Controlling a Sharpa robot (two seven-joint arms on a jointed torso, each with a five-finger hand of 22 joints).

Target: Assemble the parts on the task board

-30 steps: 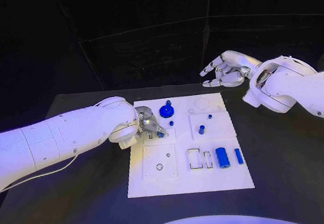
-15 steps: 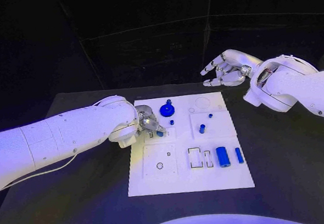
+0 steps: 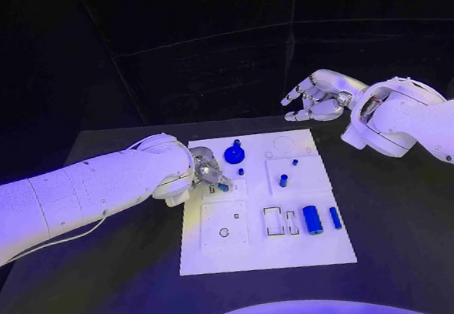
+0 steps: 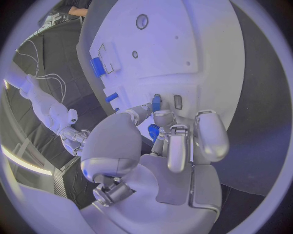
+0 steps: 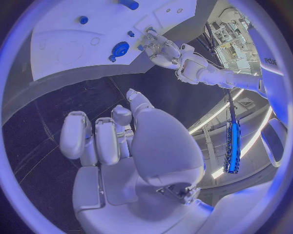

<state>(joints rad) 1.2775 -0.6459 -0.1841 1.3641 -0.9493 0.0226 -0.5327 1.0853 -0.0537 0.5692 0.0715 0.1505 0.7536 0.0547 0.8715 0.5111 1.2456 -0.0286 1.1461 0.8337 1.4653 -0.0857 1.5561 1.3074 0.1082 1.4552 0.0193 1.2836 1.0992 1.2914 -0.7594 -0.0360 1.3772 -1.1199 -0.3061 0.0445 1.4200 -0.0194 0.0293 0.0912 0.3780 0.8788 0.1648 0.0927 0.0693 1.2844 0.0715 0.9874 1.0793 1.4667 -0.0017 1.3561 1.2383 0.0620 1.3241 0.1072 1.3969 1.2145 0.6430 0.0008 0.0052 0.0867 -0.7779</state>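
A white task board lies mid-counter, with a blue cylinder and blue disc on it. The left hand covers the board's upper-left corner, fingers curled beside a small blue part; whether it grips it is unclear. The right hand hovers beyond the board's far edge, fingers loosely curled, holding nothing.

Very little differs across the three head-view moments. The left hand at the left edge of the task board has stayed practically still by the small blue part at its fingertips since a second ago. No loose part has shifted.
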